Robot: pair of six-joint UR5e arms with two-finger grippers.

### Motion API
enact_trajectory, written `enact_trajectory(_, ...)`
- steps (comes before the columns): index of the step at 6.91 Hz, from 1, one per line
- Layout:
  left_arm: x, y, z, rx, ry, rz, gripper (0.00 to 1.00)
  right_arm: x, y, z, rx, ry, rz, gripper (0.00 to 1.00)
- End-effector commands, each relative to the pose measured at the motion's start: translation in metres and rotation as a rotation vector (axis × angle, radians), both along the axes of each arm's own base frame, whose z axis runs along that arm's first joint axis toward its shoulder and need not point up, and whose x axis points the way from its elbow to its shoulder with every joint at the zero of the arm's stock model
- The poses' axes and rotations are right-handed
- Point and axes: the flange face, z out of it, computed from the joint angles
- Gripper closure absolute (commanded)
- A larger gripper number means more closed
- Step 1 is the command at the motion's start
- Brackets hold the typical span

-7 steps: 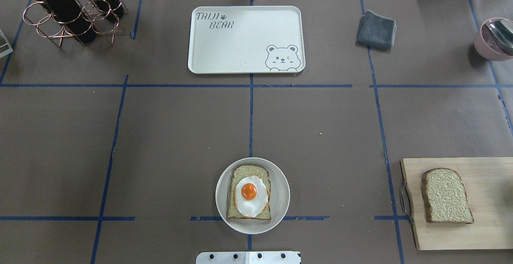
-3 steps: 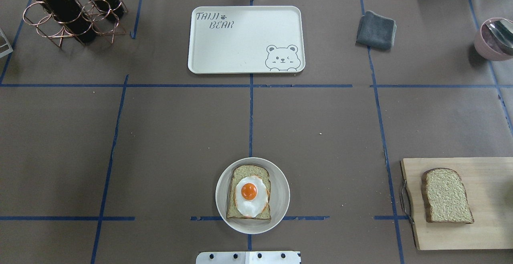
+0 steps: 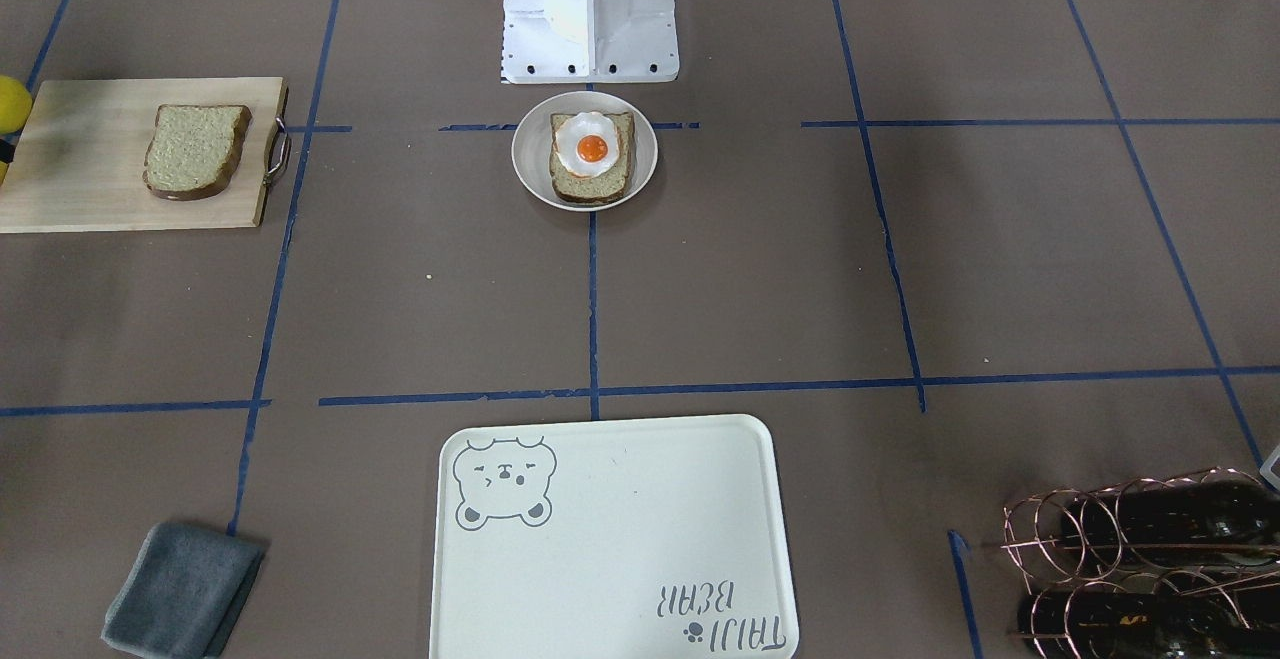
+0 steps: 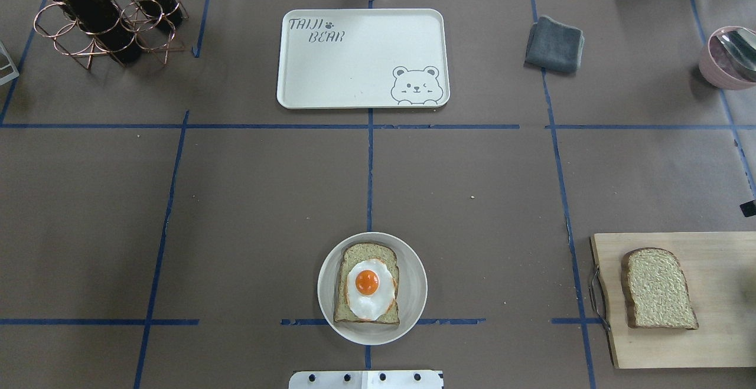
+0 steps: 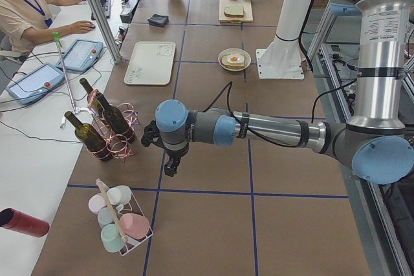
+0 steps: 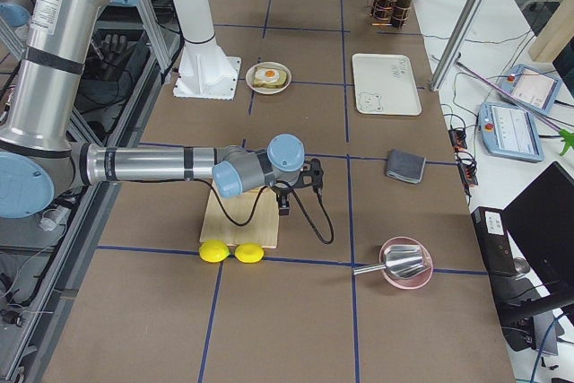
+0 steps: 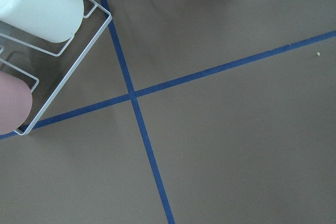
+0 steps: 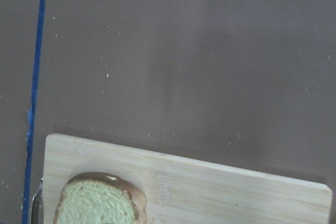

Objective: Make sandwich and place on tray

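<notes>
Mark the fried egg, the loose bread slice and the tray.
fried egg [image 4: 367, 283], overhead exterior, on the yolk.
loose bread slice [image 4: 658, 287], overhead exterior, crumb centre.
tray [image 4: 360, 58], overhead exterior, bare floor.

My worktop [image 4: 472, 170]: brown paper, blue tape grid. Directly on it: tray [image 4: 366, 58], round plate [image 4: 415, 277], wooden cutting board [image 4: 717, 333], folded grey cloth [image 4: 554, 44], copper bottle rack [image 4: 71, 52], pink bowl [image 4: 709, 73], two lemons [image 6: 213, 251], wire cup rack [image 5: 145, 234].

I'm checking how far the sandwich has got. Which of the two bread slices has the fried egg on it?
The slice on the round plate carries the egg; the other slice, on the wooden cutting board, is bare.
</notes>
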Motion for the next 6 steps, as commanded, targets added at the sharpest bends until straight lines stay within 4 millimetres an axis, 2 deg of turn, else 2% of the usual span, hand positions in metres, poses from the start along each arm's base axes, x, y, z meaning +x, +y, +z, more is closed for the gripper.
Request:
enact_trajectory(1, 0.002, 0.001, 0.002, -0.002, 0.024, 0.003, 0.00, -0.100, 0.070, -0.004, -0.071, 0.026, 0.146, 0.08)
enact_trajectory(2, 0.002, 0.001, 0.002, -0.003, 0.026, 0.002, 0.00, -0.102, 0.076, -0.001, -0.103, 0.031, 0.164, 0.10)
enact_trajectory(4, 0.002, 0.001, 0.001, -0.003, 0.033, 0.003, 0.00, -0.083, 0.092, 0.015, -0.101, 0.058, 0.188, 0.10)
enact_trajectory(6, 0.004, 0.007, 0.004, -0.009, 0.056, 0.006, 0.00, -0.096, 0.095, 0.011, -0.097, 0.048, 0.156, 0.10)
